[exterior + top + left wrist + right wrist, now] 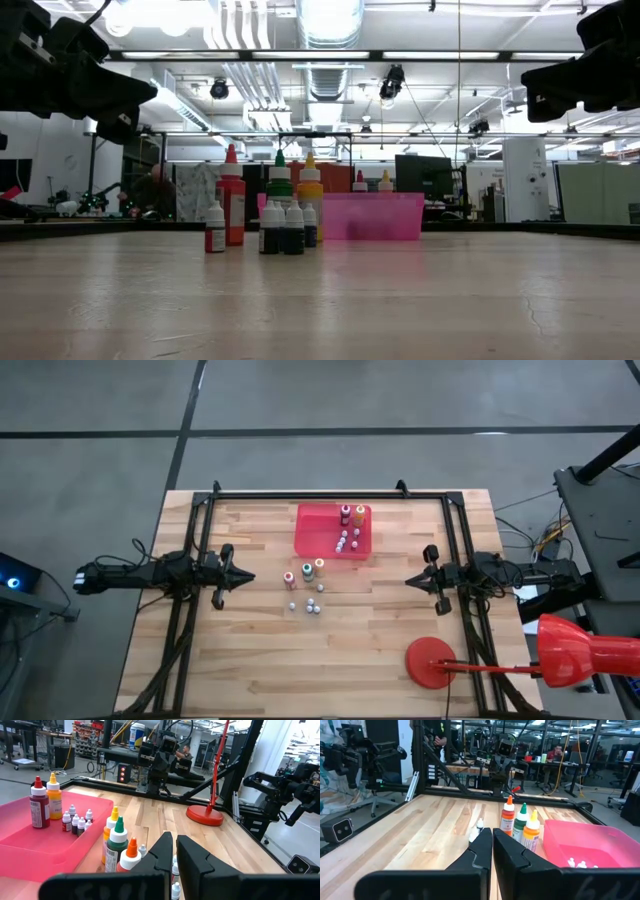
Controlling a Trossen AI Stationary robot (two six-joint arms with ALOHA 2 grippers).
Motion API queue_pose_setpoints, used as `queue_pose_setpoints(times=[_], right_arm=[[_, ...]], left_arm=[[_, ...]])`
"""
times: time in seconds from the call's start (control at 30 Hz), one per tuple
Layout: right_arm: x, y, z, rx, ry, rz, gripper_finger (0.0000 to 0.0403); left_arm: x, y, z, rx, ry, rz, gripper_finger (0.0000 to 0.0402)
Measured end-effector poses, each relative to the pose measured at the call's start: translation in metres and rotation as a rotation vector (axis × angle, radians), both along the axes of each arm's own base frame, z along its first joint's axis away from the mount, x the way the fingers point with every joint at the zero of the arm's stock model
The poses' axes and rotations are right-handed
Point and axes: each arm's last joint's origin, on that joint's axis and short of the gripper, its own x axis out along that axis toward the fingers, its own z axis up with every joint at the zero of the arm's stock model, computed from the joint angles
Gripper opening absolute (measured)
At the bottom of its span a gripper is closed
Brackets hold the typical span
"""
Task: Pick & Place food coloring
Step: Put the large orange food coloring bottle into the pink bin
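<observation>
Table [250, 660] — food coloring [306, 588] between grippers

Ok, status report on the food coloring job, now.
Left gripper and right gripper shut, empty, hovering at the table's sides. Some food coloring bottles loose mid-table, others in the red tray. Nothing blocking.

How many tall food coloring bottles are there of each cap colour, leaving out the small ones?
Red-capped bottle: 1
Orange-capped bottle: 1
Green-capped bottle: 1
Yellow-capped bottles: 2
Total: 5
</observation>
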Motion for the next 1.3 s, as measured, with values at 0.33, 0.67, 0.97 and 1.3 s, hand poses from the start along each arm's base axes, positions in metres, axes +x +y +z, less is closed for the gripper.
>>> queue_pose_setpoints(times=[0.33,0.67,0.97,1.3], right_arm=[[0.0,0.0,0.0,0.0,0.0,0.0,0.0008],[0.0,0.0,0.0,0.0,0.0,0.0,0.0008],[0.0,0.0,0.0,0.0,0.0,0.0,0.0008],[0.0,0.0,0.0,0.0,0.0,0.0,0.0008]], left_arm=[[0.0,0.0,0.0,0.0,0.0,0.0,0.0],[0.0,0.0,0.001,-0.031,-0.012,0.004,0.0],[0.0,0.0,0.004,-0.119,-0.034,0.008,0.0],[-0.004,0.001,0.032,-0.065,-0.338,0.019,0.0]])
